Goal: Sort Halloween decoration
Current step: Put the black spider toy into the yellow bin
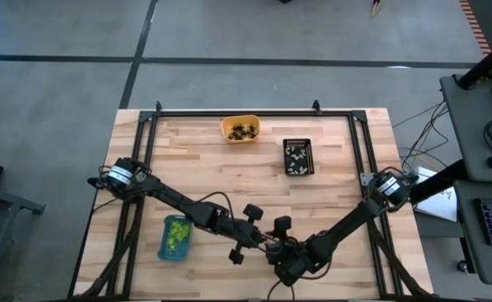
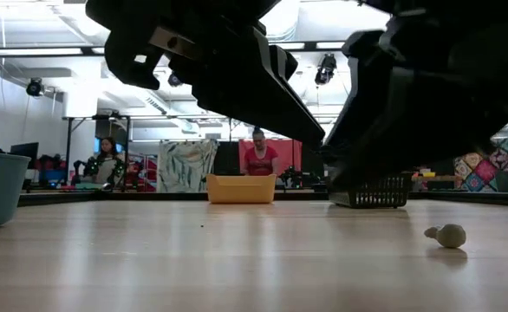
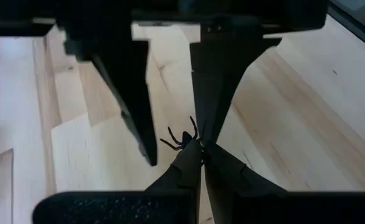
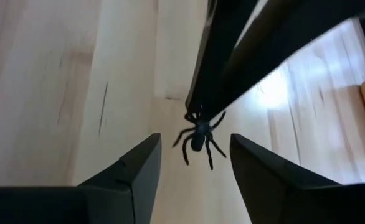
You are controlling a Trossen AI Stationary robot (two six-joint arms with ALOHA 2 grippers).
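The left gripper (image 3: 201, 152) is over the near middle of the wooden table (image 1: 229, 172), and its fingers are closed on a small black spider (image 4: 199, 134), which hangs from their tips above the wood. The right gripper (image 4: 195, 146) meets it there with its fingers open, one on each side of the spider, not touching it.

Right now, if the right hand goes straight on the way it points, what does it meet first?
Most likely the black spider, which hangs dead ahead of the open right hand, pinched in the shut left hand. Depth is unclear, so I can't tell how near it is.
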